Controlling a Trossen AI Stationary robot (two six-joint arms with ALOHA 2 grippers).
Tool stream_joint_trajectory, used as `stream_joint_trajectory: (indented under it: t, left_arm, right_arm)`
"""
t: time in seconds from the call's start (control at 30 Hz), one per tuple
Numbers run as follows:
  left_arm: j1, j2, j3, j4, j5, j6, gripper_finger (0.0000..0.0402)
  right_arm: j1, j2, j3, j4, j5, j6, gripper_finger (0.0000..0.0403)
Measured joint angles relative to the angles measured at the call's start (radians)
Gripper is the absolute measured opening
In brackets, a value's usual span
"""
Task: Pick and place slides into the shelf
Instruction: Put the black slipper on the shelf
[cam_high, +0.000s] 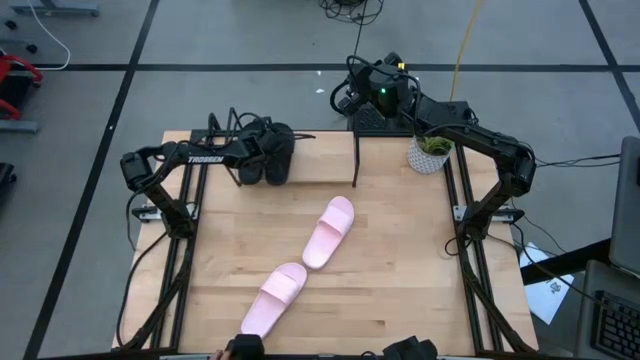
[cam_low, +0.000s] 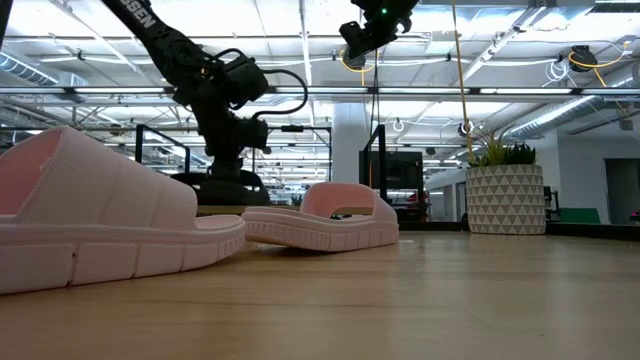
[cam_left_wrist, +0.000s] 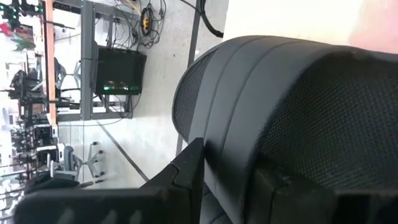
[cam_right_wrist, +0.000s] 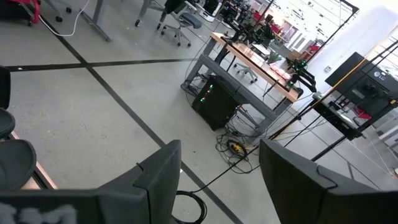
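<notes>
Left gripper (cam_high: 268, 152): positioned at the far left part of the table, over the black slides on the shelf; the fingers (cam_left_wrist: 186, 180) are seen closed against the strap of a black slide (cam_left_wrist: 292, 118) in the left wrist view.
Black slides (cam_high: 277, 155): two are found side by side at the left end of the shelf, partly covered by the left arm; the one held cannot be told from the other in the high view.
Shelf (cam_high: 330, 165): set along the far edge of the table; a light wooden board is seen with black wire frame ends, one upright frame (cam_high: 357, 160) standing at its right end.
Pink slide, farther (cam_high: 330, 231): lying flat on the table near its centre, toe end pointed away and to the right; just in front of the shelf.
Pink slide, nearer (cam_high: 274, 298): lying flat near the front edge, just beside the heel of the farther one; touching cannot be confirmed.
Right gripper (cam_high: 345, 97): raised beyond the far edge of the table, behind the shelf; the fingers (cam_right_wrist: 155, 171) stand apart with only floor seen between them.
Potted plant (cam_high: 431, 152): standing at the far right of the table, in a white patterned pot.
Table (cam_high: 400, 270): light wood top, bare to the right of the pink slides.
</notes>
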Motion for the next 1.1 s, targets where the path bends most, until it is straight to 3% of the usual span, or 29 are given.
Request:
stream_joint_trajectory:
  t: [1.1]
  left_arm:
    - [0.024, 0.000, 0.000, -0.019, 0.018, -0.017, 0.0086]
  right_arm:
    - [0.000, 0.000, 0.000, 0.000, 0.000, 0.000, 0.0205]
